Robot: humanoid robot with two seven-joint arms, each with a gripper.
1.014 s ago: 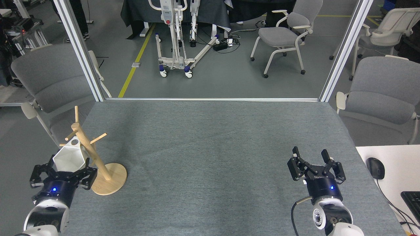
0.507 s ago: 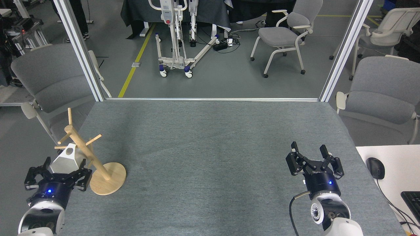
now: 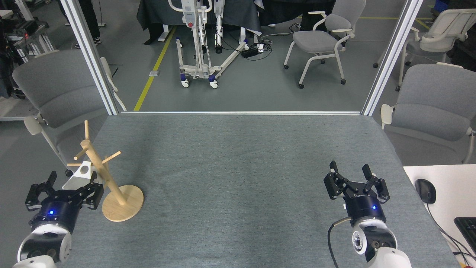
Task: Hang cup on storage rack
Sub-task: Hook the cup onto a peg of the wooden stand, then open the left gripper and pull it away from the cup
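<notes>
A grey felt-covered counter (image 3: 238, 178) fills our view, framed at its far corners by two slanting aluminium posts, with a workshop floor, grey chairs and a wheeled lift stand beyond.

We take the storage rack (image 3: 108, 182) as our landmark. It stands at the counter's left edge on its round wooden base, its slim post leaning up and to the left, pegs angled off near the top.

Our left hand (image 3: 63, 190) sits just left of the rack's base, low and near the counter's left edge. Its dark fingers (image 3: 37, 190) are spread apart and grip nothing; a blue light shows on the wrist behind them.

Just above that hand, against the left side of the rack's post, is the cup (image 3: 80, 176). Its pierced tab handle points up, the round hole lying at the leftward peg, and the white faceted body hangs below it, partly hidden by our hand's right finger. Whether the peg truly passes through the hole we cannot tell for sure from this angle.

Our right hand (image 3: 355, 180) is well away from the rack, across the counter near its right side. Its fingers also stand apart, holding nothing.

Farther right from the rack, past the counter's edge, a white desk carries a black mouse (image 3: 425, 190) and the corner of a keyboard (image 3: 466, 227).
</notes>
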